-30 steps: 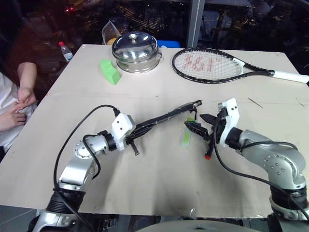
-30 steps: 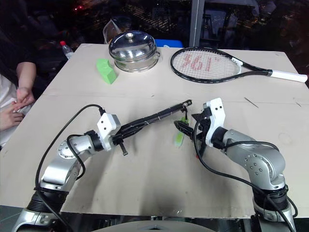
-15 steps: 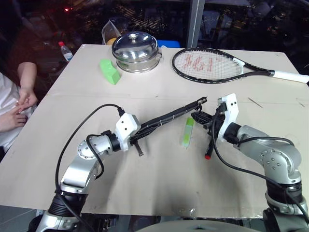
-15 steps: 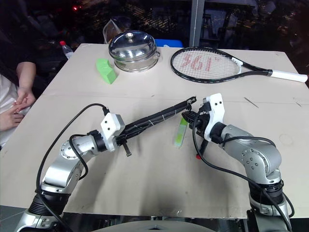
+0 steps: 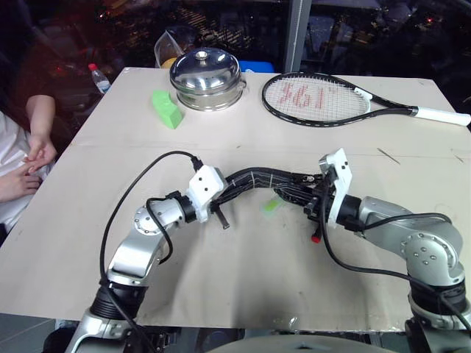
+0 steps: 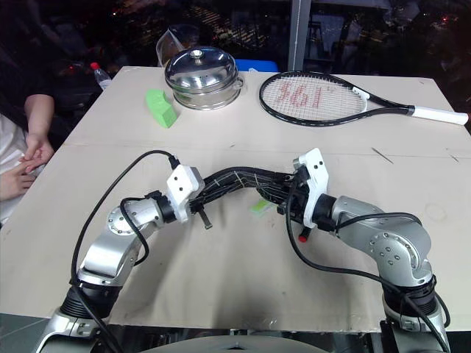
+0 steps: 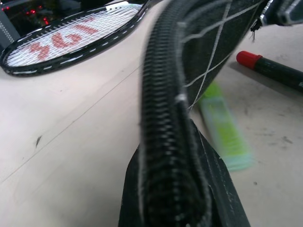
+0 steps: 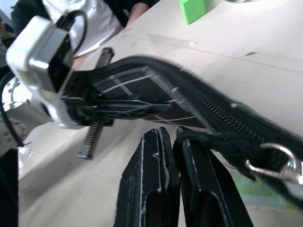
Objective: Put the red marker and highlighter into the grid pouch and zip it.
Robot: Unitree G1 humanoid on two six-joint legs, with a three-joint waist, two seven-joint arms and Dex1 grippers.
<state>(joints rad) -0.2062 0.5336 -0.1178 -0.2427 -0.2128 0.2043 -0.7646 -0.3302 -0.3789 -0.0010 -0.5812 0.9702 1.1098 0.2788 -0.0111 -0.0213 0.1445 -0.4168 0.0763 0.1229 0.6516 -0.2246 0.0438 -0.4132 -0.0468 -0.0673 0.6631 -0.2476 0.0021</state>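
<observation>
The grid pouch (image 5: 257,179), black with white lines, hangs above the table bowed into an arch between both grippers. My left gripper (image 5: 223,194) is shut on its left end, zipper edge up (image 7: 163,118). At the other end my right gripper (image 8: 173,133) is shut on the black zipper pull, next to a metal ring (image 8: 280,161). The pale-green highlighter (image 5: 271,206) lies on the table under the arch, partly hidden by it. The red marker (image 7: 272,72) lies beside it, under my right wrist, with its red end (image 5: 315,237) pointing toward the near table edge.
At the back stand a steel pot with a lid (image 5: 205,78), a bright green block (image 5: 168,109) and a tennis racket (image 5: 324,99). A water bottle (image 5: 98,78) stands at the far left corner. A person's hands (image 5: 29,158) rest at the left table edge.
My right gripper has shut on the zipper pull and moved left toward the other gripper. The left gripper shifted right, so the straight pouch has buckled into an arch over the highlighter.
</observation>
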